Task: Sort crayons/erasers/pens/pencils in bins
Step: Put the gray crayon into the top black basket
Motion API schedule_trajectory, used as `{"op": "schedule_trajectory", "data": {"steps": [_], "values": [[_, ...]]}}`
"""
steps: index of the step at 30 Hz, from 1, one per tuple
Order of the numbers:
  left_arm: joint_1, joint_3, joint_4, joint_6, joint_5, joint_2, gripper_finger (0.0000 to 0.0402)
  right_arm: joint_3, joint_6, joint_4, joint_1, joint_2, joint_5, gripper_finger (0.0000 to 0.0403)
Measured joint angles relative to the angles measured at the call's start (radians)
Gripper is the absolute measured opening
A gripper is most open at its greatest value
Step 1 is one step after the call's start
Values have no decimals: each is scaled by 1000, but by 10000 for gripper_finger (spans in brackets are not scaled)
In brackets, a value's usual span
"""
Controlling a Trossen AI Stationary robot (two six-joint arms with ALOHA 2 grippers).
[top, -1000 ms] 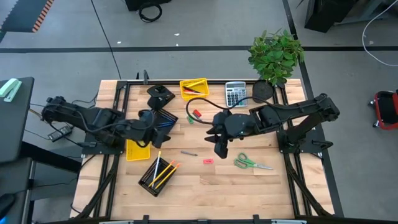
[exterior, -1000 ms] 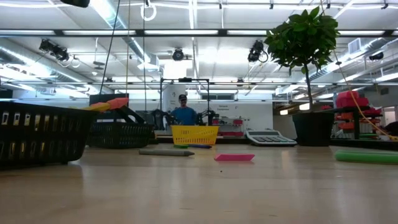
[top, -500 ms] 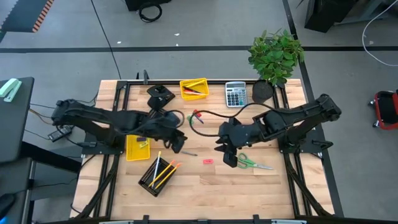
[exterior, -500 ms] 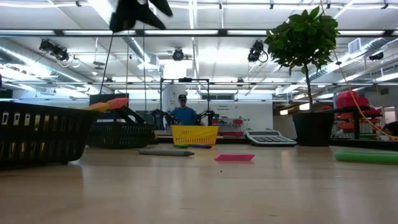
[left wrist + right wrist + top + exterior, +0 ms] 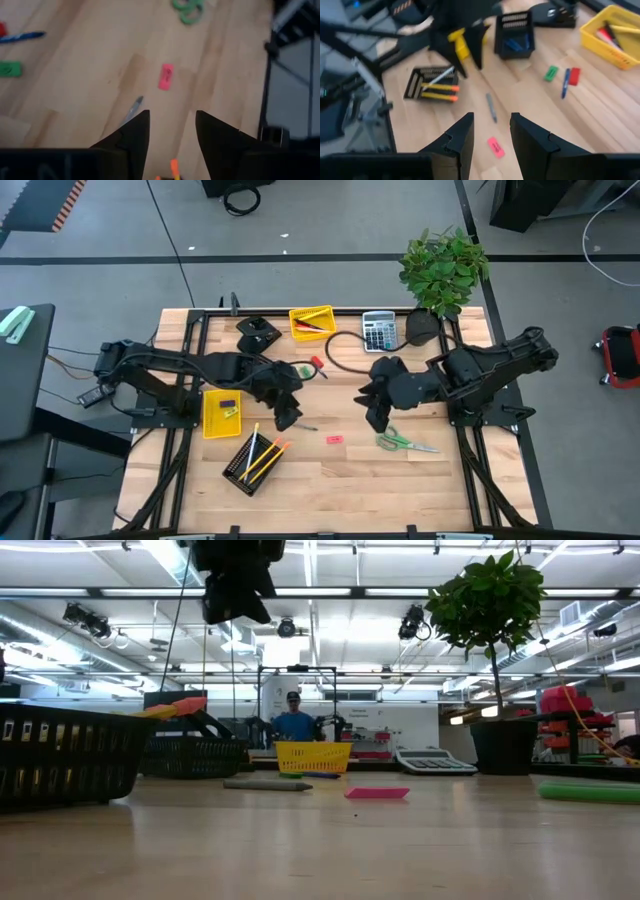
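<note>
Left gripper [image 5: 285,418] hangs just above the grey crayon [image 5: 304,426], fingers apart, nothing held. Pink eraser [image 5: 334,439] lies just beyond crayon. I'd drop straight down, straddle crayon's middle. Right gripper [image 5: 378,420] near, open & empty.

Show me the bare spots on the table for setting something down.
Free: the near strip of table, right of the mesh bin with pencils and below the pink eraser and scissors. Crowded: the far side, around the yellow bin and calculator.
</note>
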Motion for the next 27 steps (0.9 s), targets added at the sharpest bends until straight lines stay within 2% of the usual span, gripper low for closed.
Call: {"op": "schedule_trajectory", "data": {"steps": [7,9,12,16,24,27], "values": [[0,0,-113,283,84,2,180,0,132,2,-1,1,154,133],[0,0,-161,368,75,3,185,0,180,2,-9,7,199,133],[0,0,-203,450,13,10,194,0,294,7,-20,12,211,133],[11,0,-197,480,-12,28,207,1,499,18,-22,21,217,133],[9,0,-123,473,-11,148,216,1,578,19,-19,34,213,133],[10,0,-100,539,0,191,213,1,590,18,-19,34,212,133]]}}
